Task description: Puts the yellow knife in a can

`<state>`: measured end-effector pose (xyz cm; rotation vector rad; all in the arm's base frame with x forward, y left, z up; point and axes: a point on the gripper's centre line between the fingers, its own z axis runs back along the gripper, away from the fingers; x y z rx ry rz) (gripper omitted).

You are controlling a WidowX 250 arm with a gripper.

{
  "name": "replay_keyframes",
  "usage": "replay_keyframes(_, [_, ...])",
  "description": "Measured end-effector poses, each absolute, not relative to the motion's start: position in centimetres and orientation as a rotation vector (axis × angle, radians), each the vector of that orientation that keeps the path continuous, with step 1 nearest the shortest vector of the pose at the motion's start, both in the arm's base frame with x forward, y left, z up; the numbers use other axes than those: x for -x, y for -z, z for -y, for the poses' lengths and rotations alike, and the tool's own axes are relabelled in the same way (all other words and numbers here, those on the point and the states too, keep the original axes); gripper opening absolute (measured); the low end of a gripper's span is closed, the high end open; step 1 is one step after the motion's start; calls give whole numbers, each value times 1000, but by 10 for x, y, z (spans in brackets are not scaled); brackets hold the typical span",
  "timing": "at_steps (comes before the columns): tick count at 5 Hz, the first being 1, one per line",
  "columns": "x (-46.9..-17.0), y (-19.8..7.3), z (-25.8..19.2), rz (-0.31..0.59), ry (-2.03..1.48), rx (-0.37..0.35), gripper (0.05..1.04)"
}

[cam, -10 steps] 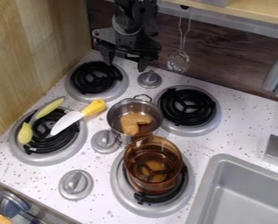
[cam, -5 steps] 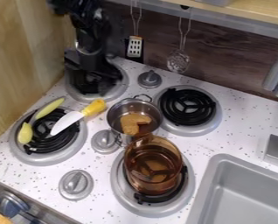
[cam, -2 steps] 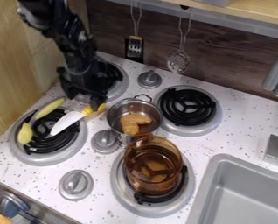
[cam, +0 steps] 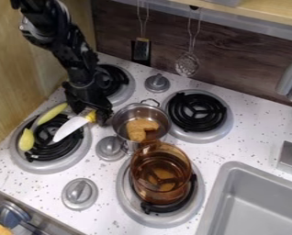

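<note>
Yellow-handled knife (cam: 71, 127), diagonal, tip toward lower left

A pale wood-grain side panel (cam: 10, 87) formed the left wall and met a dark brown wood-grain back panel (cam: 246, 57) at a corner. A light wooden shelf (cam: 280, 13) extended across the upper right. The white, dark-speckled countertop (cam: 253, 131) abutted the back panel. A grey, round-cornered sink basin (cam: 262, 206) was set into its lower right portion.

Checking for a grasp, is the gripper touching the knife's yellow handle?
Cannot tell: the camera view shows the gripper overlapping the handle, hiding any contact.
</note>
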<state>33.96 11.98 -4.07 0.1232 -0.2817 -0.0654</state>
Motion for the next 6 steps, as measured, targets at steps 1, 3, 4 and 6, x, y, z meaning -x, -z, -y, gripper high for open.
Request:
replay_keyframes(1, [-344,43,-120,278,72,-115,948])
replay_keyframes(3, [-347,44,-121,292,60,-144,503])
replay_keyframes(4, [-343,44,-121,262,41,-151,503])
replay_keyframes(6, [-345,14,-111,125,-135,-210,503])
